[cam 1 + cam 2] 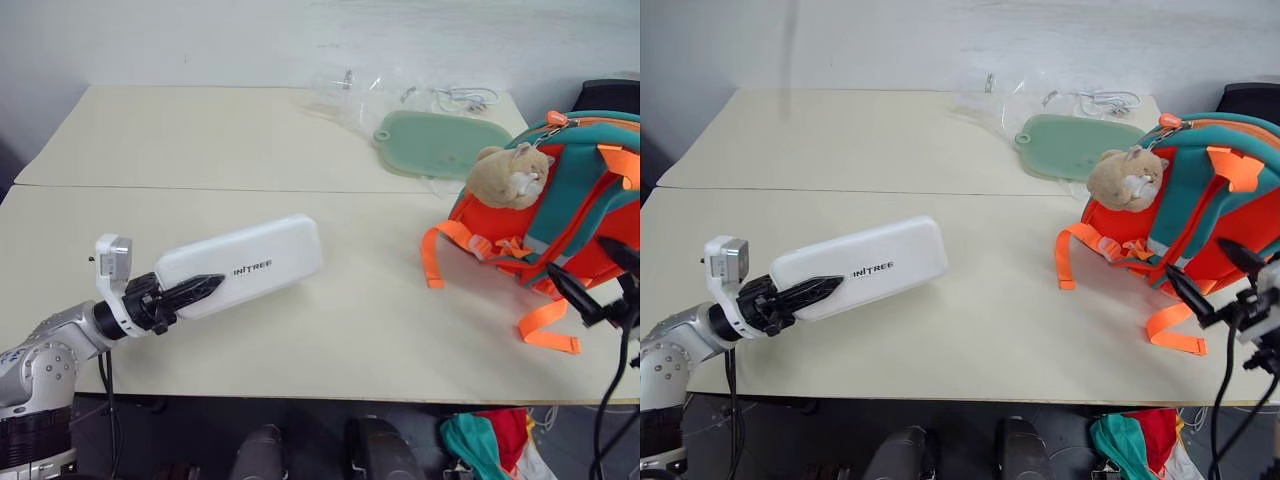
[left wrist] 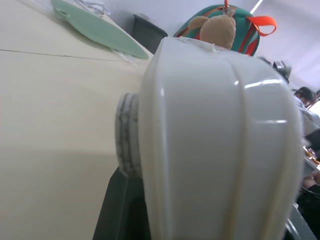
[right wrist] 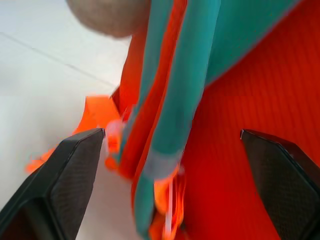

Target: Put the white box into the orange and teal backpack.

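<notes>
1. Left gripper (image 1: pixel 200 290) is clamped on the near end of the white box (image 1: pixel 245 263); one black finger lies flat along the box's front face, pointing toward the dark lettering.
2. The white box runs out past the left gripper's fingertips, away toward the centre of the table (image 1: pixel 200 140). The far end sits higher than the gripped end. Whether any part of it rests on the tabletop cannot be told from the head views.
3. In the left wrist view the box's rounded end (image 2: pixel 220 145) sits right against the camera, with a finger (image 2: pixel 120 210) dark beside it.
4. Right gripper (image 1: pixel 1220 285) stands with its two black fingers spread wide, holding nothing. In the right wrist view the fingers (image 3: pixel 65 175) frame the orange fabric and a teal strap between them, not pinching either.
5. The orange and teal backpack (image 1: pixel 590 200) lies directly ahead of the right gripper, strap side up, close to the fingertips. Contact cannot be confirmed.
6. The tan plush charm (image 1: pixel 510 175) rests on the backpack's upper part, beyond the right gripper's fingertips.
7. Loose orange webbing (image 1: pixel 548 330) trails onto the table just to the inner side of the right gripper.
8. The pale green pouch (image 1: pixel 440 140) lies far beyond both grippers, near the back of the table, with clear plastic wrap (image 1: pixel 345 90) and a white cable (image 1: pixel 460 98) beside it.
9. The backpack is well apart from the left gripper and the box, across open tabletop.
</notes>
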